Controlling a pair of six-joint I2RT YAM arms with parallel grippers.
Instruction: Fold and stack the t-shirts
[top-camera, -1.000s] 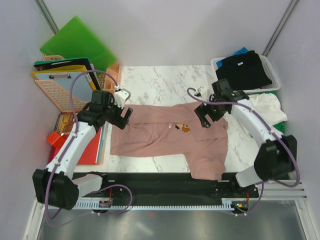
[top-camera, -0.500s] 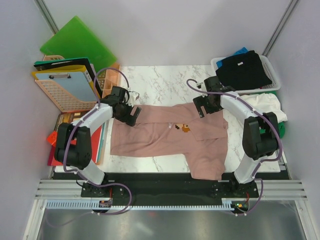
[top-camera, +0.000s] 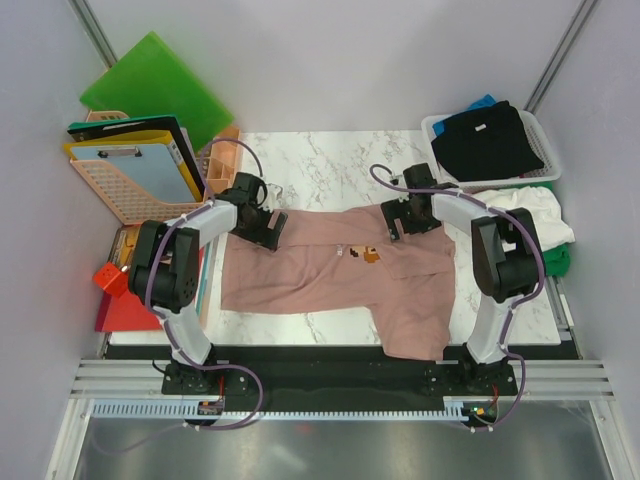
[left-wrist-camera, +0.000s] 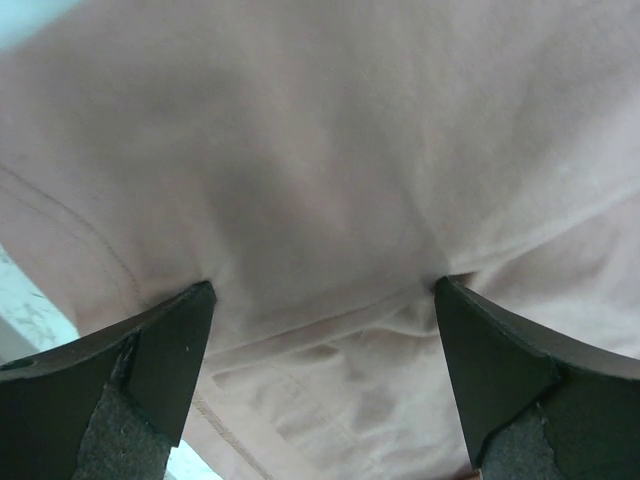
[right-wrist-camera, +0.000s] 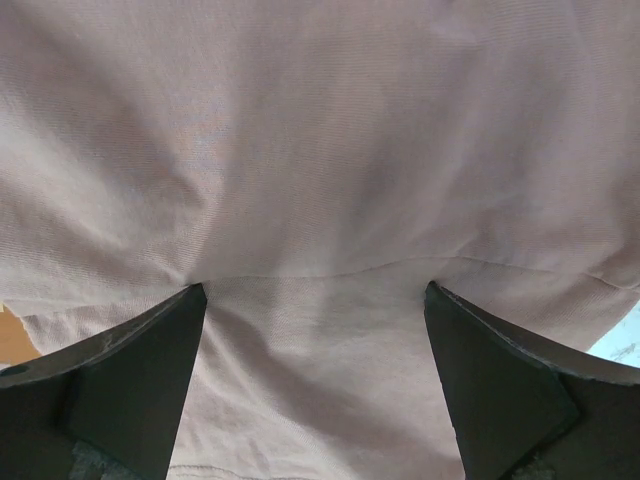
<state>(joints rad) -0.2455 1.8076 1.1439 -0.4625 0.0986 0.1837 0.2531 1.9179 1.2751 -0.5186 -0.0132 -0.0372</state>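
The dusty pink t-shirt (top-camera: 330, 268) lies spread across the marble table, pixel print up, one sleeve hanging toward the front edge. My left gripper (top-camera: 262, 226) is down on the shirt's upper left corner, jaws open and pressed into the cloth (left-wrist-camera: 320, 200). My right gripper (top-camera: 405, 220) is down on the shirt's upper right edge, jaws open, fingertips pushed into the pink cloth (right-wrist-camera: 320, 180). A black t-shirt (top-camera: 487, 140) and a blue one (top-camera: 483, 102) lie in the white basket. A white t-shirt (top-camera: 535, 212) and a green one (top-camera: 557, 258) lie at the right.
The white basket (top-camera: 436, 127) stands at the back right. A green plastic folder (top-camera: 150, 85), a clipboard rack (top-camera: 125, 180) and red folders (top-camera: 140, 305) crowd the left side. Bare marble (top-camera: 320, 165) lies behind the shirt.
Both grippers have moved away from the bases toward the shirt's far edge and lowered onto it. Both arms have folded in closer to the table. The pink shirt has stayed in place.
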